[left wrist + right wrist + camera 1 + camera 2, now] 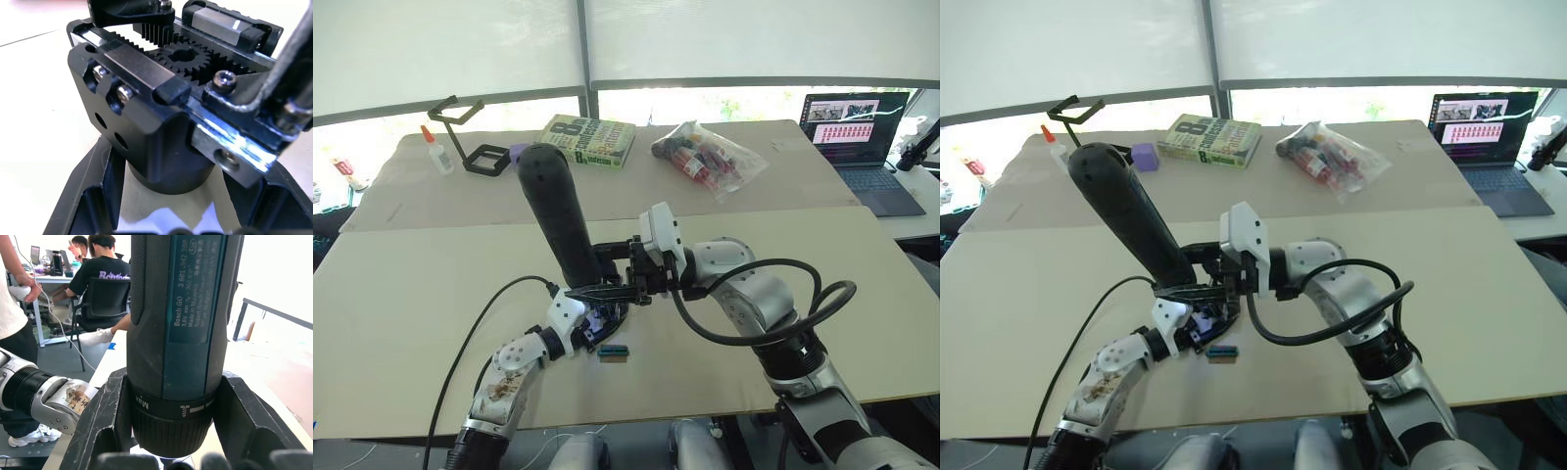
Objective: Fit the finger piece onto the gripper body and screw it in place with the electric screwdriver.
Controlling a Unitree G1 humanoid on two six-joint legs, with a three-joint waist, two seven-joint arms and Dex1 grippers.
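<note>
A: Screwdriver [558,211]? 
B: Clamped in right gripper [166,431], tilted over the table [411,294].
A: Gripper body [146,127]?
B: Squeezed in left gripper [592,328], bit probably touching it.

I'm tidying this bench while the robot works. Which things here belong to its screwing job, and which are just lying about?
In use:
- long black electric screwdriver, clamped in the right gripper
- chunky black gripper body with exposed gears, held by the left gripper

Lying about:
- green book
- clear plastic bag of small items
- white glue bottle
- open laptop
- tiny green-and-brown block
</note>
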